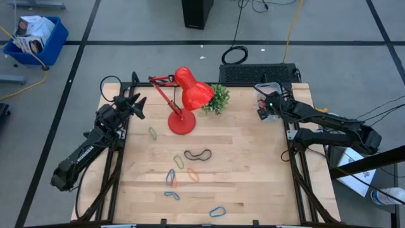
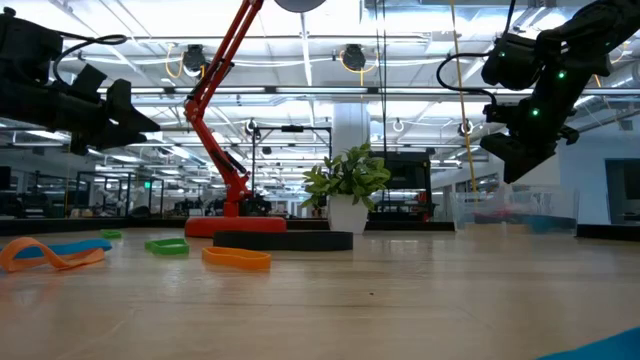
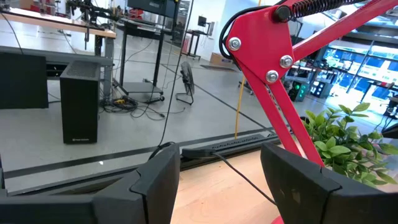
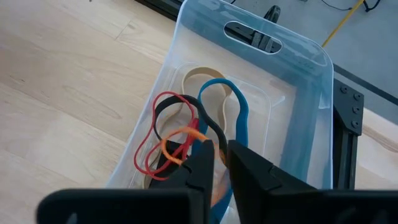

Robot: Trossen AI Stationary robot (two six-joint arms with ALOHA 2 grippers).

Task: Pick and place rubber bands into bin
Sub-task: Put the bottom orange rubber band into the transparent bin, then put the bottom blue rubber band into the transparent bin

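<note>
Pale wooden bench (image 1: 247, 152) carries everything I'm working with. Rubber bands (image 1: 190, 170) lie scattered across its middle and toward the near edge: a black loop (image 1: 198, 154), orange, blue and green ones around it. I judge them nearly weightless, floppy and flat on the wood, so I'd pinch down on a single strand, preferably where a loop bows up. Several more bands already lie tangled in the bin (image 4: 298, 106), which sits at the far right corner. My right gripper (image 4: 221, 158) hangs just above the bin's inside, fingers almost closed with a narrow gap; an orange band seems to sit at the tips, but I cannot tell if it's pinched. My left gripper (image 3: 221, 180) waits near the far left corner, partly open and empty, beside the red lamp (image 1: 183, 98).
</note>
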